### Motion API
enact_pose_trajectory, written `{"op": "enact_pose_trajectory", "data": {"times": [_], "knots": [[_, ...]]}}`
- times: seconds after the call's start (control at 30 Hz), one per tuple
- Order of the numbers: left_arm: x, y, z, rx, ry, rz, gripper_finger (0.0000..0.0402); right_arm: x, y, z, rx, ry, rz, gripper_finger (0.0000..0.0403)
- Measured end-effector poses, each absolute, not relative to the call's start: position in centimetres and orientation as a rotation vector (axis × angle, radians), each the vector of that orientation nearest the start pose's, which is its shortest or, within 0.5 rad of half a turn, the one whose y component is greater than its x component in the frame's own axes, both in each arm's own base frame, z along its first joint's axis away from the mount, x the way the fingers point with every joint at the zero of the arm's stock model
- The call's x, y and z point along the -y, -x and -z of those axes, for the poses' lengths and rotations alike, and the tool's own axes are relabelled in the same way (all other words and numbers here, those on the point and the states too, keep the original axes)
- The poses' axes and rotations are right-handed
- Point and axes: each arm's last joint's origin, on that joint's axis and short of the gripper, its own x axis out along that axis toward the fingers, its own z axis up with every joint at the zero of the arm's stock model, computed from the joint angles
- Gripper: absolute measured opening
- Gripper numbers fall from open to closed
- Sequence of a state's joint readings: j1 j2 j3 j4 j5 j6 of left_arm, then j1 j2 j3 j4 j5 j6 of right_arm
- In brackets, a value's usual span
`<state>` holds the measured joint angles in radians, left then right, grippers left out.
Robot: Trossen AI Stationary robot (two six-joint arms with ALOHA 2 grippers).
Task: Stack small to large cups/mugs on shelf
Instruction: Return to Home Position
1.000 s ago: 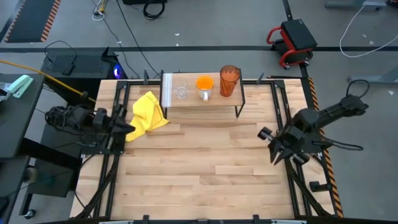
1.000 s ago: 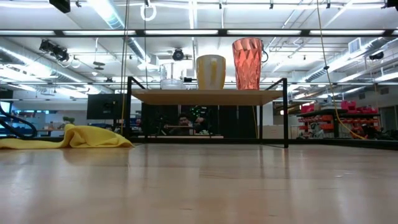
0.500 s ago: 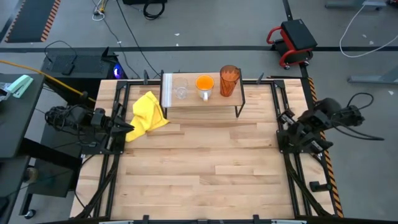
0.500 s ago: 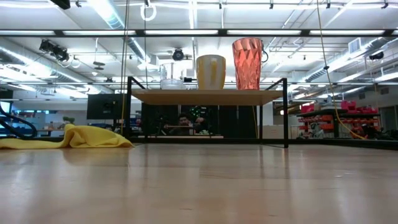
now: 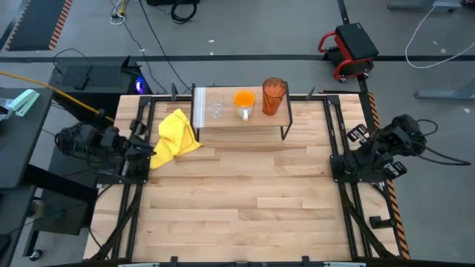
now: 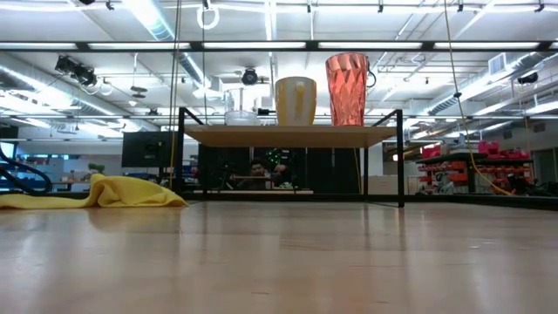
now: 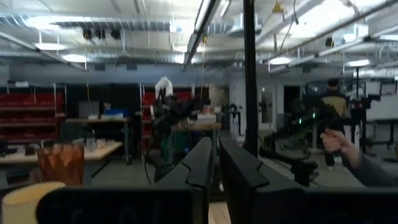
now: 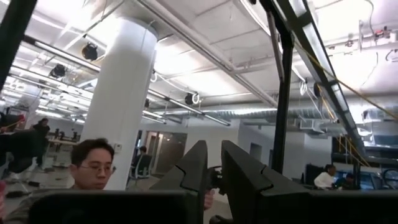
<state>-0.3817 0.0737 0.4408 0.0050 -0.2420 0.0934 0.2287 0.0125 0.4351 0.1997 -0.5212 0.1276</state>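
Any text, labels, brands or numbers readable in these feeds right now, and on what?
None readable. The clear glass, orange mug, tumbler, shelf and yellow cloth show no print; the red racks in the left wrist view are too blurred to read.

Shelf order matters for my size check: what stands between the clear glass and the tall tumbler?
The orange mug stands between the clear glass and the tumbler on the shelf, shown in the high view.
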Motion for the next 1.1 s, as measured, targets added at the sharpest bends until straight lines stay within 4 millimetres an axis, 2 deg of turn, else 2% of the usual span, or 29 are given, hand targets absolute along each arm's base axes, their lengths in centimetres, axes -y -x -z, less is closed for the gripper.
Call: {"op": "enact_pose_trajectory", "data": {"times": [0.13, 0.3, 0.4, 0.53, 0.63, 0.8, 0.93, 1.1], "knots": [[0.8, -3.9, -30.3, 0.419, 0.029, 0.115, 0.0036, -2.1, -2.5, -31.5, 0.569, -0.027, -0.765, 0.0056], [0.7, -3.6, -30.8, 0.424, 0.019, 0.099, 0.0030, -2.0, -2.1, -31.9, 0.576, -0.001, -0.758, 0.0056], [0.8, -3.9, -30.2, 0.384, 0.013, 0.101, 0.0028, -2.0, -2.1, -32.0, 0.588, 0.003, -0.758, 0.0056], [1.0, -4.1, -29.7, 0.340, 0.010, 0.161, 0.0032, -2.3, -3.4, -30.2, 0.543, -0.004, -0.760, 0.0056], [1.2, -4.6, -29.1, 0.363, 0.026, 0.164, 0.0036, -2.5, -4.3, -28.8, 0.610, -0.006, -0.751, 0.0056], [1.8, -6.0, -27.0, 0.412, 0.019, 0.161, 0.0040, -2.7, -5.3, -26.6, 0.631, -0.028, -0.771, 0.0056], [2.0, -6.4, -26.1, 0.397, 0.003, 0.158, 0.0038, -2.9, -5.9, -25.6, 0.588, -0.057, -0.779, 0.0056], [2.4, -7.6, -23.5, 0.326, 0.006, 0.157, 0.0031, -3.0, -6.5, -24.1, 0.538, -0.079, -0.776, 0.0056]]}}
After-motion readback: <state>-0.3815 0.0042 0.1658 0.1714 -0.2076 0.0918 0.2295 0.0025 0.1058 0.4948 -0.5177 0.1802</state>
